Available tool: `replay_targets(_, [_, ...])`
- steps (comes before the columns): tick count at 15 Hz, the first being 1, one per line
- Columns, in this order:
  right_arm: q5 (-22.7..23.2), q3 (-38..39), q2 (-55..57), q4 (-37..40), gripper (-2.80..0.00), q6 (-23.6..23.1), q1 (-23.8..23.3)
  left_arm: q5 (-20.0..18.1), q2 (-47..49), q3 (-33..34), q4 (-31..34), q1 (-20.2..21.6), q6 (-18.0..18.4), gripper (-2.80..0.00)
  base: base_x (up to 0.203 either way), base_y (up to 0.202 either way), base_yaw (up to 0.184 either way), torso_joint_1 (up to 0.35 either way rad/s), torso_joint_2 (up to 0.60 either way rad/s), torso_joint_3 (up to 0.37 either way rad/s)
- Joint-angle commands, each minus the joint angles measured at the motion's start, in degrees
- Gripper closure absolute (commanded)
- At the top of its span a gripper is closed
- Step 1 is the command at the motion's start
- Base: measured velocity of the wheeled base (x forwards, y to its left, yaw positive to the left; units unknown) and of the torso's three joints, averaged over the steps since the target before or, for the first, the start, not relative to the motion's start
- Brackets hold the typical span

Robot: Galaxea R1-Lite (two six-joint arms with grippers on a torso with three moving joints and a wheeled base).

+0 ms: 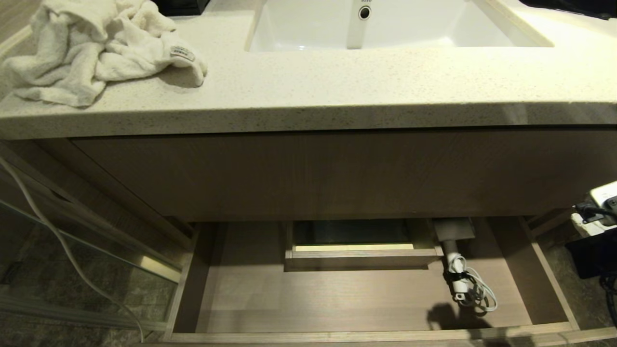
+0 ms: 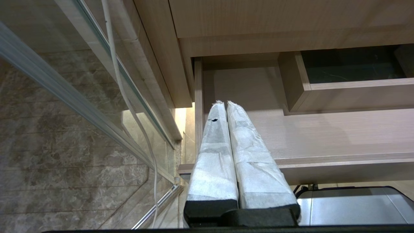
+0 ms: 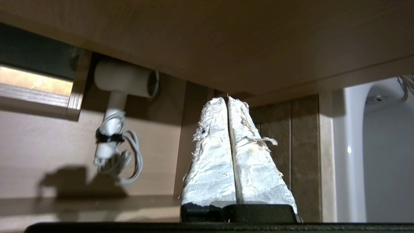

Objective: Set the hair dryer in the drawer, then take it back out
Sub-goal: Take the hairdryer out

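Hair dryer (image 1: 453, 241): lies in the open drawer (image 1: 366, 332), barrel tucked under the panel, beside the boxed cutout (image 1: 361, 255).
Right gripper (image 3: 228, 100): fingers pressed together, empty, outside the drawer's right side.
Left gripper (image 2: 224, 103): fingers together, empty.
Risk: loose cord (image 1: 477, 291) likely snags; overhang crowds any barrel grasp.

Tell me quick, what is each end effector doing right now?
Left end effector: shut, holding nothing, by the drawer's left front corner.
Right end effector: shut, holding nothing; the hair dryer lies in the drawer.
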Motion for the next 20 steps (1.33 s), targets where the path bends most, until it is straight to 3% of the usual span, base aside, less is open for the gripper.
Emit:
replay_targets(1, [-0.7, -5.5, -11.5, 18.9, 0.0, 1.2, 0.6, 0.0, 0.1, 0.1, 0.0, 0.0, 0.0, 0.0, 0.0, 0.0, 0.0, 0.0, 0.0, 0.0])
replay_targets(4, [-1.7, -8.4, -13.7, 27.9, 0.0, 2.0, 0.6, 0.0, 0.1, 0.1, 0.0, 0.0, 0.0, 0.0, 0.0, 0.0, 0.0, 0.0, 0.0, 0.0])
replay_targets(8, [-1.8, -10.5, -10.4, 35.3, 0.0, 7.8, 0.5, 0.0, 0.1, 0.1, 0.0, 0.0, 0.0, 0.0, 0.0, 0.0, 0.0, 0.0, 0.0, 0.0])
replay_targets(16, [-2.9, -18.8, -15.8, 49.6, 0.0, 7.5, 0.5, 0.0, 0.1, 0.1, 0.0, 0.0, 0.0, 0.0, 0.0, 0.0, 0.0, 0.0, 0.0, 0.0])
replay_targets(20, [-3.6, -18.5, -21.6, 54.6, 0.0, 6.3, 0.5, 0.0, 0.1, 0.1, 0.0, 0.0, 0.0, 0.0, 0.0, 0.0, 0.0, 0.0, 0.0, 0.0])
